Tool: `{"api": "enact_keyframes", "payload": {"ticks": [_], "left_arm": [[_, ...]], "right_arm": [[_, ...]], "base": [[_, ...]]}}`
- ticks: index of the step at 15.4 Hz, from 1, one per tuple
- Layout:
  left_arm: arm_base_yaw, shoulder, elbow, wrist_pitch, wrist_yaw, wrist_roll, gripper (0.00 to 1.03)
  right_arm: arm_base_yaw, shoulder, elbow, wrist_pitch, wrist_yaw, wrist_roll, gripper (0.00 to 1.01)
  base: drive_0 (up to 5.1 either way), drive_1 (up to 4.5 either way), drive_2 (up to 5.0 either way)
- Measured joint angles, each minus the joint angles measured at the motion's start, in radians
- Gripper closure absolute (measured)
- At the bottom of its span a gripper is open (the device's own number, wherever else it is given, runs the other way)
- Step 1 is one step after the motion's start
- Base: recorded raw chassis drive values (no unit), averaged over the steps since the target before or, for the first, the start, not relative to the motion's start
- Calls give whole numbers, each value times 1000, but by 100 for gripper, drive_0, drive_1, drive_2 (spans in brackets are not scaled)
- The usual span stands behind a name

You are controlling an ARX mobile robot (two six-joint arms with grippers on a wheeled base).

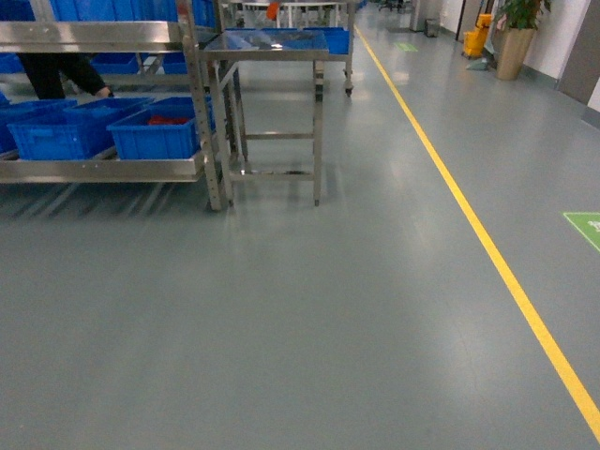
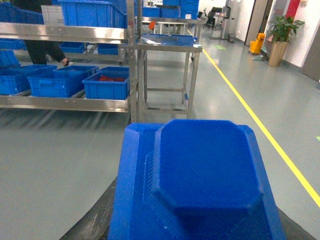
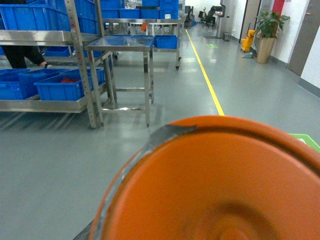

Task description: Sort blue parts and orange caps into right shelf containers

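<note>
Head view: neither arm nor gripper shows here, only grey floor and a yellow floor line (image 1: 487, 246). The shelf rack (image 1: 103, 169) stands ahead and to the left, with a steel table (image 1: 267, 56) just beside its right end. On the rack's low shelf I count three blue bins (image 1: 155, 136) in a row, the nearest one holding something red. These look like the containers the task means — so the goal lies forward and left of the robot, well apart from it, and the left arm is probably the nearer.

Left wrist view: one blue part (image 2: 200, 180) fills the lower frame, right against the camera, its raised flat-topped boss facing the lens. It appears carried by the left gripper, and the jaws are closed on it. The same three bins sit beyond, up and to the left.

Right wrist view: one orange cap (image 3: 215, 185) — its round face toward the lens — blocks the lower frame. The right gripper's jaws are likewise closed on the cap. Rack and bins lie ahead to the left, farther off than from the left arm.
</note>
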Motion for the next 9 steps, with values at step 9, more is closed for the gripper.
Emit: {"api": "enact_keyframes", "payload": {"ticks": [9], "left_arm": [[0,0,0,2,0,0,61]], "right_arm": [[0,0,0,-1,0,0,58]], "base": [[0,432,-432]]}}
